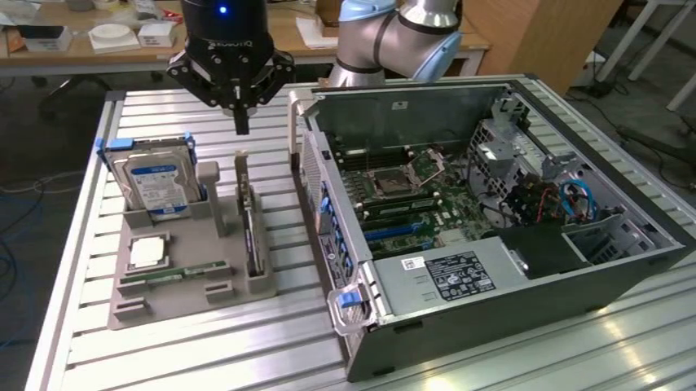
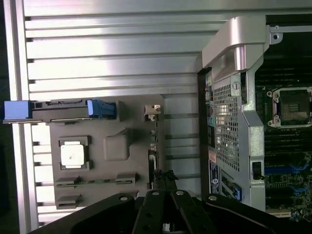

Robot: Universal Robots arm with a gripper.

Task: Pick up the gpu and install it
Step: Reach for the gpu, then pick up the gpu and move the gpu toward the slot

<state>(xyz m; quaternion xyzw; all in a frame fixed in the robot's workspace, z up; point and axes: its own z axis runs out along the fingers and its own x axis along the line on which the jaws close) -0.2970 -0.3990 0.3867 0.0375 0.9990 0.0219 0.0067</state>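
The gpu (image 1: 251,228) stands on its edge in a slot of the grey holder tray (image 1: 185,244), its silver bracket end toward the back. My gripper (image 1: 241,122) hangs high above the middle of the card, with both fingers pressed together and nothing between them. In the wrist view the shut gripper (image 2: 165,175) points down at the edge-on gpu (image 2: 152,146) in the tray (image 2: 107,161). A gap remains between the fingertips and the card.
The open computer case (image 1: 490,204) lies at the exterior view's right, motherboard (image 1: 413,195) exposed. On the tray are a hard drive (image 1: 158,183) in a blue-edged cradle, a square processor (image 1: 147,251) and a memory stick (image 1: 174,273). A slatted metal table (image 1: 218,350) carries everything.
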